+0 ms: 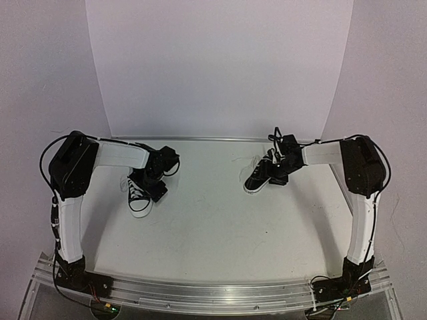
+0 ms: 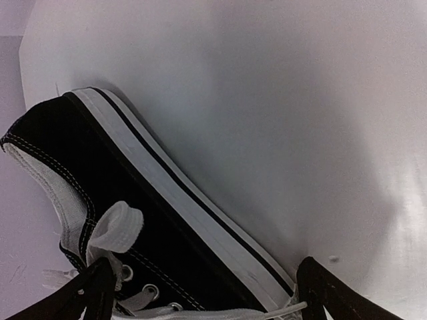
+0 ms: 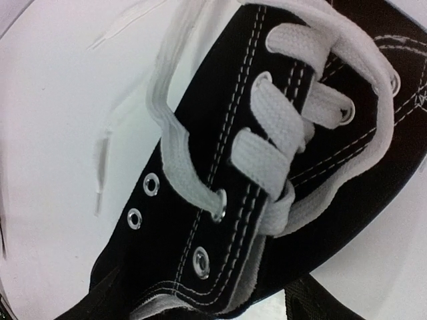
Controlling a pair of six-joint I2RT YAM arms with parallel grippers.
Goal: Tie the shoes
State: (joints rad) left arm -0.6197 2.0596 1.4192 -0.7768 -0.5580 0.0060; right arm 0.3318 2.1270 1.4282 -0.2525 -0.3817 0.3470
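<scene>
currently: white table (image 1: 220,233), curved white backdrop (image 1: 220,67) at twelve o'clock. left shoe (image 1: 139,198) at nine o'clock, left gripper (image 2: 203,283) spread astride it; right shoe (image 1: 257,179) at two o'clock, right gripper (image 3: 200,297) spread astride it.

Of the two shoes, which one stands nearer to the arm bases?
The shoe at the left claw: its white toe cap lies closer to the bases than the other shoe, set farther back at the right claw.
</scene>
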